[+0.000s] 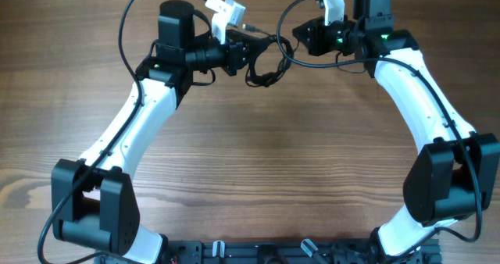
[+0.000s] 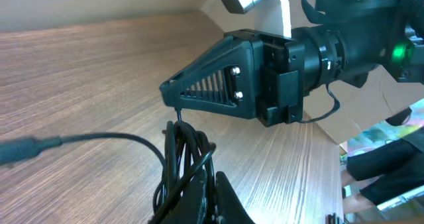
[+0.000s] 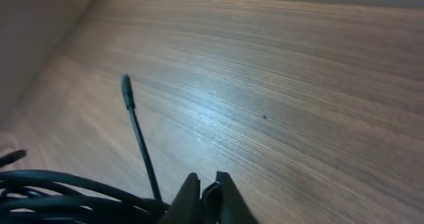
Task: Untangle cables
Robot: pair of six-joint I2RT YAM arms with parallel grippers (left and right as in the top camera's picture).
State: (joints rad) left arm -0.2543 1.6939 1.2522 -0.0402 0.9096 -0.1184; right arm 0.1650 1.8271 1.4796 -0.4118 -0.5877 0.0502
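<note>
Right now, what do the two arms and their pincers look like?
The left arm and right arm have white shells, black joints and thick black wires alongside. A green light glows on the right arm. The right pincer is a black wedge with ribbed slots and two screws; the left pincer is black too.

Bright, even light, soft shadows, pale glare on the tabletop (image 3: 205, 111), nearest cables (image 3: 53, 204) blurred

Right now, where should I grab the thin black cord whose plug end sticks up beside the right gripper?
Probably its straight stretch just below the plug end. The thin black cord juts up clear of the black cable bundle, so come in from the wooden table side, jaws across it.
</note>
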